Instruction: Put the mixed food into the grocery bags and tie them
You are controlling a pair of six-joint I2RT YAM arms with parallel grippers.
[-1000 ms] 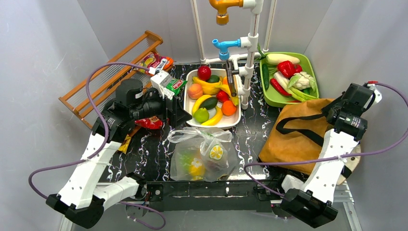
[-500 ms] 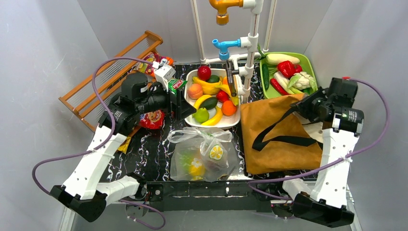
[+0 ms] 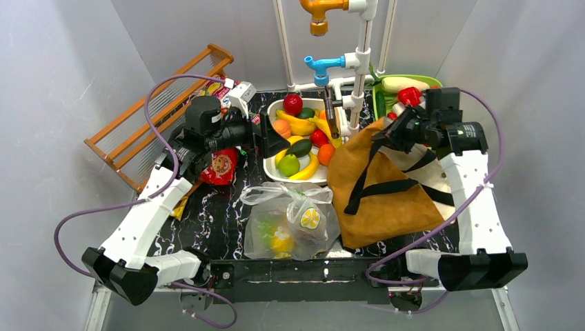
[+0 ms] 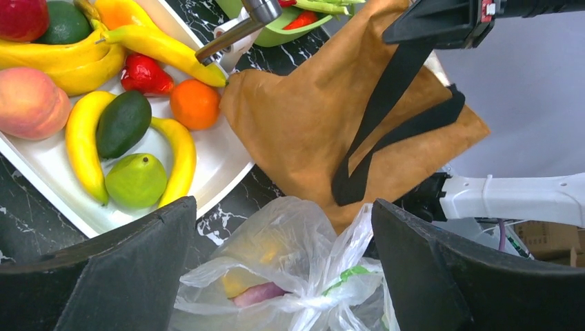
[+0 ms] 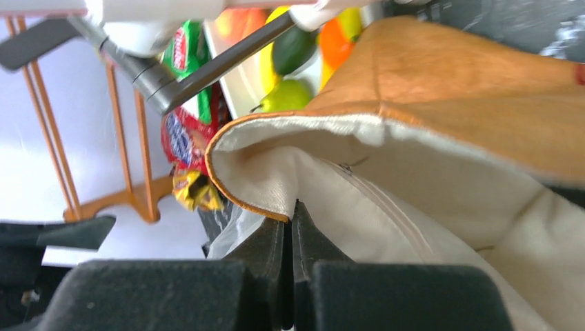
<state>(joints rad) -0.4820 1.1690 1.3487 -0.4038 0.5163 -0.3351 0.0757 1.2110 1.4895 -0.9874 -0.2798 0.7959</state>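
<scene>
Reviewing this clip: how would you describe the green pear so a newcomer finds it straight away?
Find the white tray at the table's centre, in front of the blue tap. At its near end two yellow bananas flank a dark avocado. The pear sits between the bananas' near tips: pale green, rounder and lighter than the avocado.

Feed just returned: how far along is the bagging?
Done: the clear plastic bag looks knotted with some food inside. In hand: the right gripper is shut on the rim of the tan tote; the left gripper hangs open by the white tray. Left: toy fruit in that tray, snack packets, tying the tote.
</scene>
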